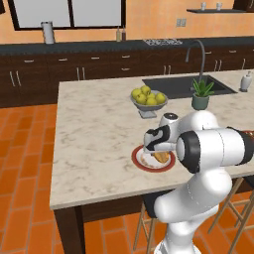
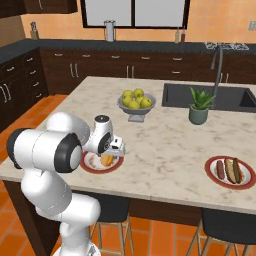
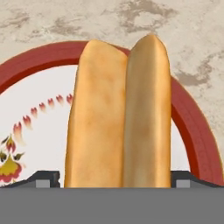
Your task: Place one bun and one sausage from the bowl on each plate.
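Observation:
My gripper [image 1: 150, 150] [image 2: 115, 151] [image 3: 113, 181] hangs just above the red-rimmed plate [image 1: 136, 159] [image 2: 87, 168] [image 3: 192, 127] near the island's front edge. It is shut on a golden split bun [image 1: 160, 157] [image 2: 106, 160] [image 3: 118, 118]. The bun stands between the two finger tips [image 3: 47, 178], low over the plate's white middle. Further right along the counter, a second red-rimmed plate [image 2: 247, 183] carries a sausage [image 2: 220, 170] and a bun [image 2: 234, 170] side by side. The dark bowl is out of view.
A pale footed bowl of yellow fruit [image 1: 148, 101] [image 2: 136, 105] stands mid-island, with a potted plant [image 1: 201, 96] [image 2: 199, 111] beside the sink [image 1: 183, 85] [image 2: 210, 95]. A soap dispenser [image 1: 245, 81] sits far right. Stools [image 2: 225, 225] stand under the front edge.

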You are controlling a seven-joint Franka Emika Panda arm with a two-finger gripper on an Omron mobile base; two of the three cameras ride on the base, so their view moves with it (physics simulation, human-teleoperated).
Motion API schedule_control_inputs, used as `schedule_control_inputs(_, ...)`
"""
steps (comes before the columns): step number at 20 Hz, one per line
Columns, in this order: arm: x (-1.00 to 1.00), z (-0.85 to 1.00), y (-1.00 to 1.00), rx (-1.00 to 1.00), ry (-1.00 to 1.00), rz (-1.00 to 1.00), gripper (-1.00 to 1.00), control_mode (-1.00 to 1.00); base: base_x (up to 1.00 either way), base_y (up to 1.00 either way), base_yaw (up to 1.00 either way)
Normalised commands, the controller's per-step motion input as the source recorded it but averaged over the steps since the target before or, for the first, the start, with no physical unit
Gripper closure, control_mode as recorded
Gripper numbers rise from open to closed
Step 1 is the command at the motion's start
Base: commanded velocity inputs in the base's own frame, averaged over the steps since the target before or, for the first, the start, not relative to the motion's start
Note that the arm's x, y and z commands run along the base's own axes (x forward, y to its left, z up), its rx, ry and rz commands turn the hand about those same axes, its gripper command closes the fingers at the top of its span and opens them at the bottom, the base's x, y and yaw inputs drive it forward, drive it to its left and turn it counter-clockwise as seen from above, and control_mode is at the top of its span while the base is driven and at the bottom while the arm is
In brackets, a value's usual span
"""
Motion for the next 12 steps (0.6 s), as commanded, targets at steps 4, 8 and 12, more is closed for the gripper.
schedule_control_inputs(4,-0.18,0.51,0.0,0.0,-0.07,0.0,-1.0,-1.0,0.0,0.0,0.0)
schedule_control_inputs(8,-0.68,0.92,0.0,0.0,-0.08,0.0,-1.0,-1.0,0.0,0.0,0.0)
schedule_control_inputs(12,-0.96,1.0,0.0,-0.02,0.0,0.0,-1.0,-1.0,0.0,0.0,0.0)
